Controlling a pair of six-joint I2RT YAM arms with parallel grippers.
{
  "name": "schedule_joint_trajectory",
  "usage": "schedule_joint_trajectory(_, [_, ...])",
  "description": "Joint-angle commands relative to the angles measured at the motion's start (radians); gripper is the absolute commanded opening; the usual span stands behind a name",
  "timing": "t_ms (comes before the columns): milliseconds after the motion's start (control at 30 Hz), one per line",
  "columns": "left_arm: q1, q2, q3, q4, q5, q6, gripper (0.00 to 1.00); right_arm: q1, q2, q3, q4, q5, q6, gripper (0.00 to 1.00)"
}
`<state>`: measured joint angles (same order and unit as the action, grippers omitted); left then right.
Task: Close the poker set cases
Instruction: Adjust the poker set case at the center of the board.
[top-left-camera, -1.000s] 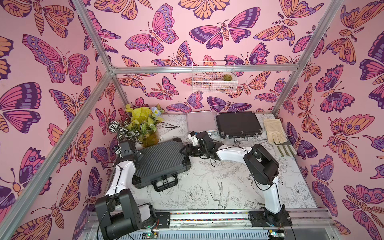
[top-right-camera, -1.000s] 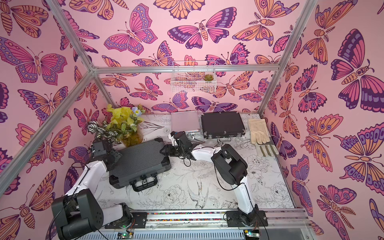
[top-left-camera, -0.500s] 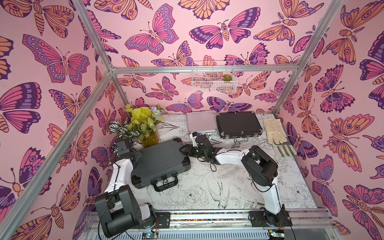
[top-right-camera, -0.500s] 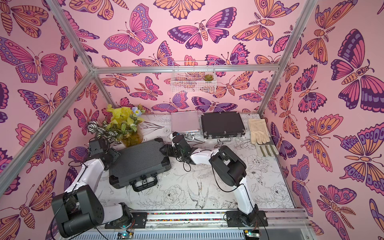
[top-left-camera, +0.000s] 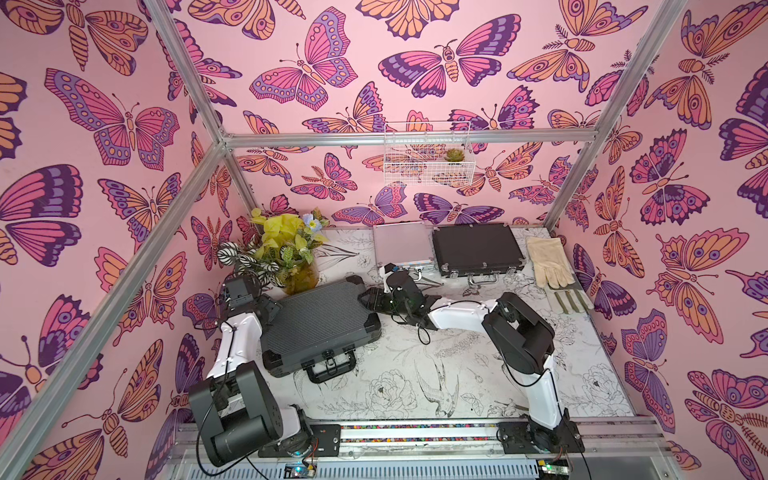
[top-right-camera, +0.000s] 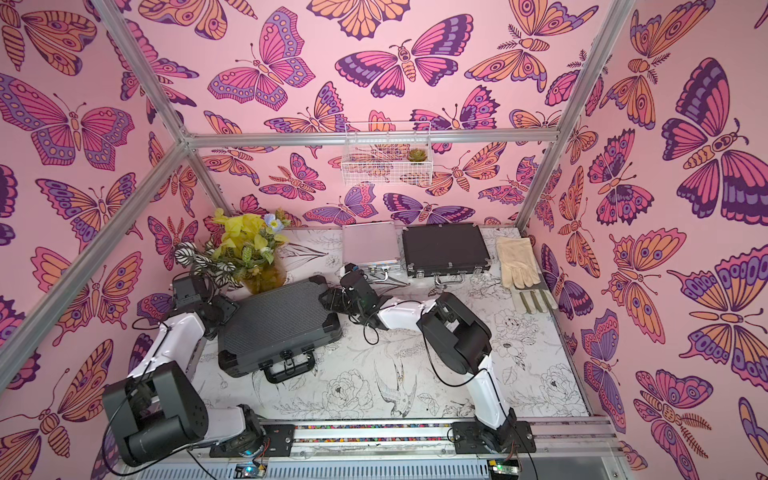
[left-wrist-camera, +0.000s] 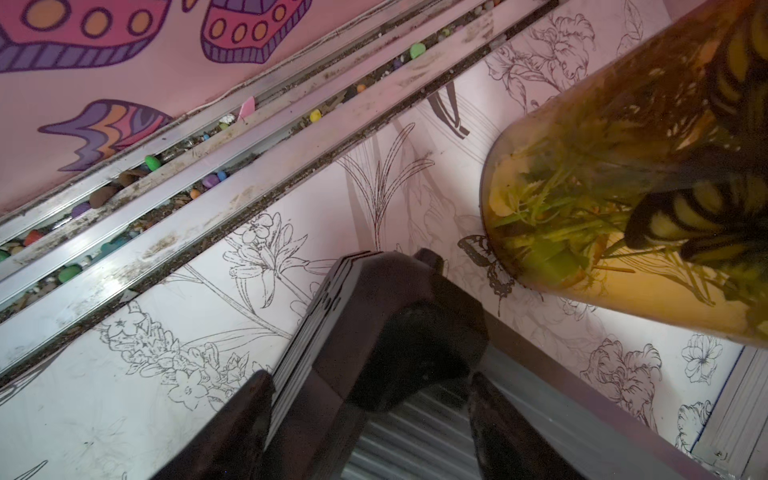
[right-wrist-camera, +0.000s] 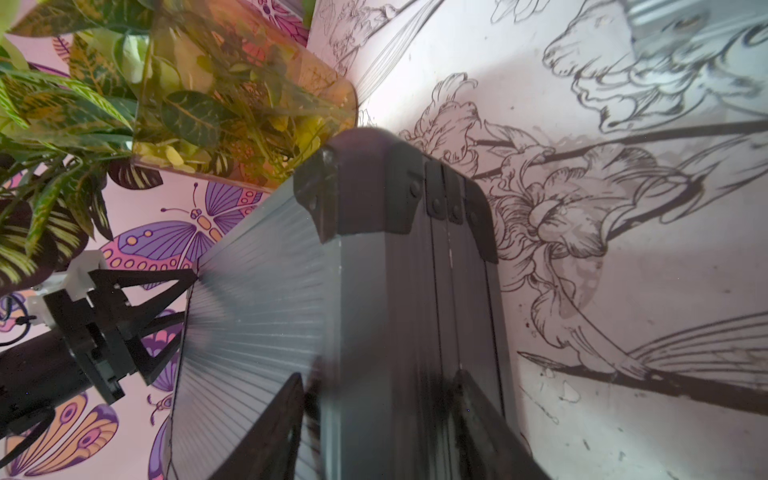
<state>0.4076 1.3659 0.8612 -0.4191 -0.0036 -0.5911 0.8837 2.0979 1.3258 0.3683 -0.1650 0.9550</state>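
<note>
Poker set cases: all three lie flat on the table (top-left-camera: 415, 374) with their lids down. Nearest is the large black ribbed case (top-left-camera: 320, 328), left of centre and a bit askew, with its handle (top-left-camera: 330, 368) pointing at the rail (top-left-camera: 415, 430) that both arms are bolted to.

The left arm (top-left-camera: 232, 349) is reaching forward from its base. Its white link runs up along the case's left side, and the wrist bends inward so the left gripper (top-left-camera: 269, 308) meets the far-left corner. Its fingers (left-wrist-camera: 498, 424) are spread, and in the left wrist view the corner cap (left-wrist-camera: 395, 332) pokes in between the tips.

The right arm (top-left-camera: 461, 316) has its elbow up high. The white forearm is stretched low and sideways across the table to the case's far-right corner. The right gripper (top-left-camera: 371, 298) has one finger (right-wrist-camera: 270, 432) on each side of the case's side wall. They're apart, but honestly I can't tell if they're squeezing it or just straddling it. The seam along that wall looks shut.

Just behind that case is an amber vase (top-left-camera: 300, 279) with a leafy plant (top-left-camera: 282, 245). Along the far wall are the small silver case (top-left-camera: 401, 247) and, right beside it, the medium black case (top-left-camera: 476, 249), both handles facing the rail. A cream glove (top-left-camera: 546, 262) lies at the right end.
</note>
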Motion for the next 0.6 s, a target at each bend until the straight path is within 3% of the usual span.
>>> schedule_joint_trajectory(0, [-0.061,0.099,-0.061,-0.122,0.31,-0.031,0.73,0.285,0.025,0.003,0.148,-0.453,0.064,0.55])
schedule_joint_trajectory(200, [-0.105,0.035,-0.071,-0.15,0.29,-0.033,0.73,0.173,-0.018,-0.044,0.11,-0.426,0.036,0.55])
schedule_joint_trajectory(433, [-0.106,-0.083,-0.002,-0.291,0.172,0.002,0.77,0.104,-0.235,-0.051,-0.284,-0.271,-0.252,0.59])
schedule_joint_trajectory(567, [-0.106,-0.169,0.04,-0.352,0.133,-0.005,0.77,0.104,-0.313,-0.099,-0.348,-0.212,-0.294,0.6])
